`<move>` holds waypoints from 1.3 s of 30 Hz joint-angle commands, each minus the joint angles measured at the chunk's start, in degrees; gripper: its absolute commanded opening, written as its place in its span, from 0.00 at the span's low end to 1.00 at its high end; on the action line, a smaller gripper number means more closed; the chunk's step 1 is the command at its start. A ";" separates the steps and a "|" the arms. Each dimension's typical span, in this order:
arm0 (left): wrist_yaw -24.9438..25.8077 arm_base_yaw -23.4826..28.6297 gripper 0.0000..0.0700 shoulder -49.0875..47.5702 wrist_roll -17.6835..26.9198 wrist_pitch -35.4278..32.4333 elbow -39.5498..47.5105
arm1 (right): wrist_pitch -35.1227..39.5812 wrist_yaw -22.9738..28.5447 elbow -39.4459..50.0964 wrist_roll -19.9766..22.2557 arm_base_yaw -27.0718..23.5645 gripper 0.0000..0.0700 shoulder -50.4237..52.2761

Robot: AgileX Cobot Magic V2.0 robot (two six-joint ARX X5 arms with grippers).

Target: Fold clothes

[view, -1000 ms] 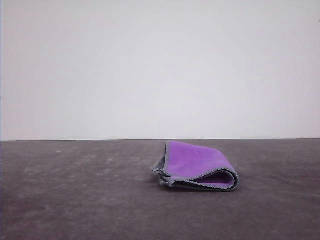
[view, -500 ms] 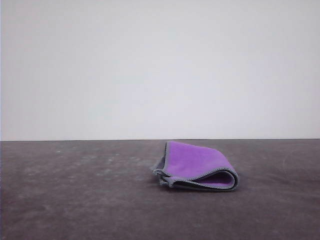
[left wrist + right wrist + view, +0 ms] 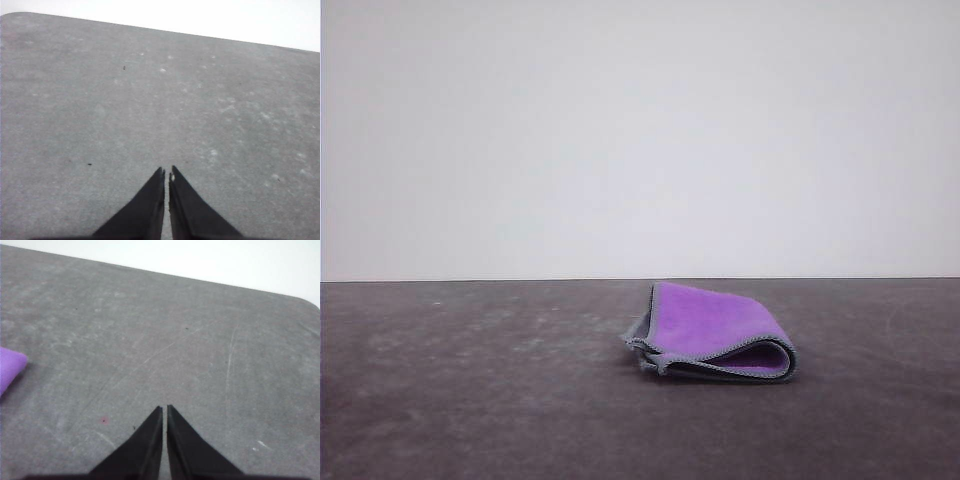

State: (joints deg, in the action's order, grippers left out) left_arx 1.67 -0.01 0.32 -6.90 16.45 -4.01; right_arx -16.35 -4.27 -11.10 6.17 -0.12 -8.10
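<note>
The clothes (image 3: 715,335), a small soft cloth, lie folded on the dark grey table (image 3: 470,400), right of centre in the front view. Bright purple faces up, and a light-grey stitched edge runs around the fold, with dark grey showing at its left end. A purple corner of the clothes (image 3: 9,367) enters the right wrist view at its edge, well apart from the fingers. My right gripper (image 3: 164,409) is shut over bare table with nothing in it. My left gripper (image 3: 166,171) is shut too, above bare table.
The grey table top (image 3: 150,100) is speckled and scratched, with rounded far corners (image 3: 305,302). A plain white wall (image 3: 640,140) stands behind the table's far edge.
</note>
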 commanded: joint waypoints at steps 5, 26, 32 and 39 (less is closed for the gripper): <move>-0.06 0.00 0.01 -0.04 -0.09 0.42 1.09 | 0.90 1.44 3.35 0.14 -0.07 0.02 4.52; -0.04 0.00 0.01 -0.04 -0.09 0.37 1.09 | 6.31 3.91 10.43 -2.53 -0.02 0.02 7.89; -0.06 0.00 0.01 -0.04 -0.09 0.37 1.09 | 7.58 3.89 10.43 -2.52 0.00 0.02 7.89; -0.04 0.00 0.01 -0.04 -0.09 0.37 1.09 | 7.58 3.90 10.43 -2.51 -0.02 0.02 7.89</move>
State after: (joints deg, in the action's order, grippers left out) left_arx 1.67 -0.01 0.32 -6.92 16.44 -3.99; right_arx -9.54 -0.50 -0.93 4.25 -0.10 -0.25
